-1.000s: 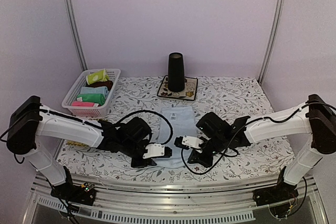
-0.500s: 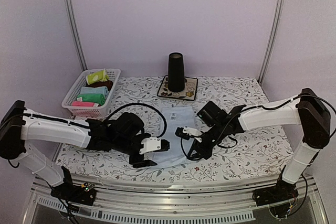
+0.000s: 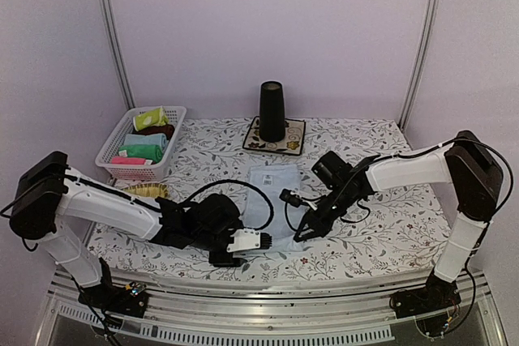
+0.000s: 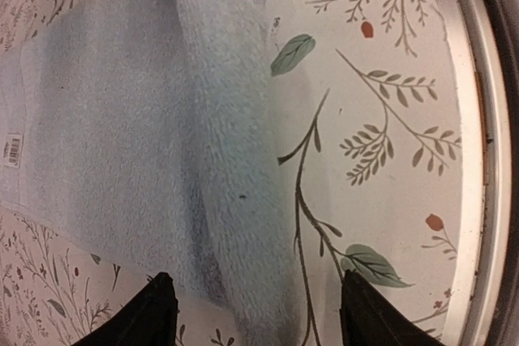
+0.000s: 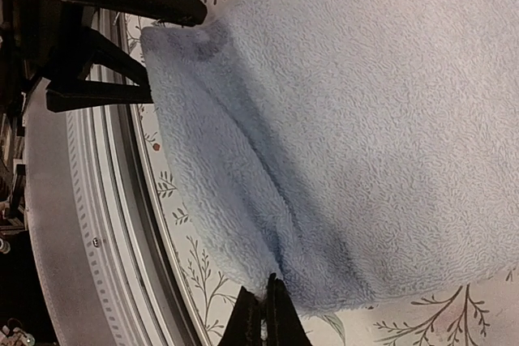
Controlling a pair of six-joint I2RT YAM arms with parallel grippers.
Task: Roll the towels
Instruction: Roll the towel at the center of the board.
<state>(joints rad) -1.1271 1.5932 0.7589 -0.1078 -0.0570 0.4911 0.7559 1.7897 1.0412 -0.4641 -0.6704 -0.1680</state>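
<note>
At the far left, a white plastic basket [image 3: 112,137] holds several folded cloths, and the yellow-green towel [image 3: 150,117] lies on top at its far end. A bit of a yellow woven tray [image 3: 148,192] shows just behind my left arm.

My left gripper [image 3: 258,242] is low over the flower-printed table [image 3: 381,232], near its front edge. Its fingers [image 4: 158,309] are spread apart and grip nothing. In my left wrist view they straddle the near end of the light blue towel [image 3: 274,188], where the cloth is turned over into a soft, thick fold running along that edge.

The towel itself lies at the middle of the table. Most of it is flat, with a small white label on its far part.

Behind it, at the back of the table, a tall black cone [image 3: 272,111] stands upright on a square flowered mat [image 3: 293,139] with a dark border, well apart from the towel.

My right gripper [image 3: 300,231] reaches in to the towel's near right corner. Its fingers [image 5: 268,318] are pressed together on the towel's edge, and a raised ridge of cloth runs up from where they pinch. My left fingers are at the other end of the same fold.
</note>
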